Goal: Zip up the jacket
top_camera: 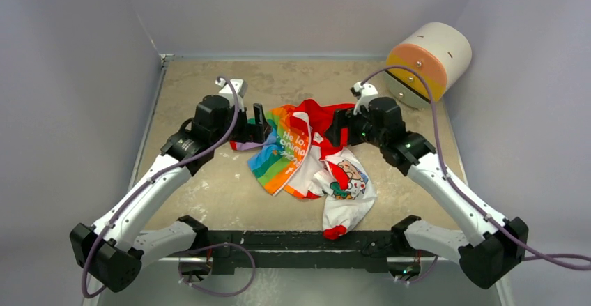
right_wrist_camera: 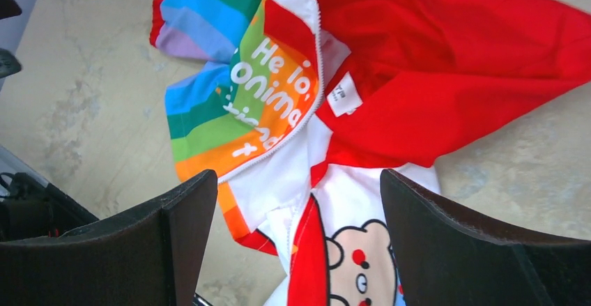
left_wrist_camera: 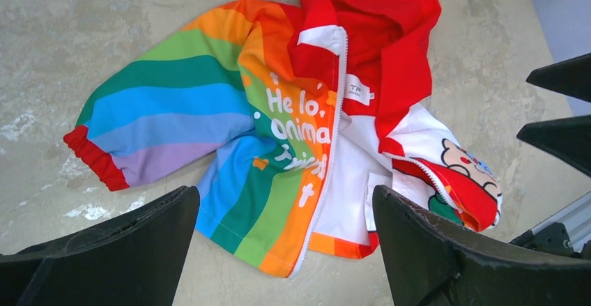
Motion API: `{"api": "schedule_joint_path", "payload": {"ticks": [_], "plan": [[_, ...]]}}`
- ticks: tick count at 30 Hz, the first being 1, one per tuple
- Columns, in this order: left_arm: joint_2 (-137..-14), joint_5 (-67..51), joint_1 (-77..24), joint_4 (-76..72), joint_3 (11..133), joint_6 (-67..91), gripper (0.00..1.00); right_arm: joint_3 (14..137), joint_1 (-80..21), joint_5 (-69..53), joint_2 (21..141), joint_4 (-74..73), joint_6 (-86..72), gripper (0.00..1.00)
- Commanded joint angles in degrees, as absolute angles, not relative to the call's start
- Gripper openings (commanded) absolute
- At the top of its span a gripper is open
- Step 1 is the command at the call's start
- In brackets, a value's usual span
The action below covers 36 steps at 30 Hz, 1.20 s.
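Lying crumpled near the centre of the table (top_camera: 209, 187), slightly toward the far edge, the jacket (top_camera: 306, 156) is unzipped, with its zipper teeth (left_wrist_camera: 334, 125) parted. The left gripper (top_camera: 258, 120) hovers at its left side and the right gripper (top_camera: 339, 126) at its right. Both are spread wide, holding nothing.

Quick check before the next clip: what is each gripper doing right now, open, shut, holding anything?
Left gripper: open, holding nothing.
Right gripper: open, holding nothing.
The jacket lies ungripped.
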<state>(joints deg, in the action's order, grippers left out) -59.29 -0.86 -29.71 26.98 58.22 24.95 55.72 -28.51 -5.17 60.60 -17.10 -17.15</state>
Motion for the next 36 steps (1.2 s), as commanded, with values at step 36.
{"api": "schedule_joint_path", "payload": {"ticks": [36], "plan": [[-108.3,5.3,-34.9,27.6,95.6,35.4,0.88,49.3,-34.1,26.2,77.7,-10.3,-38.3,0.94]]}}
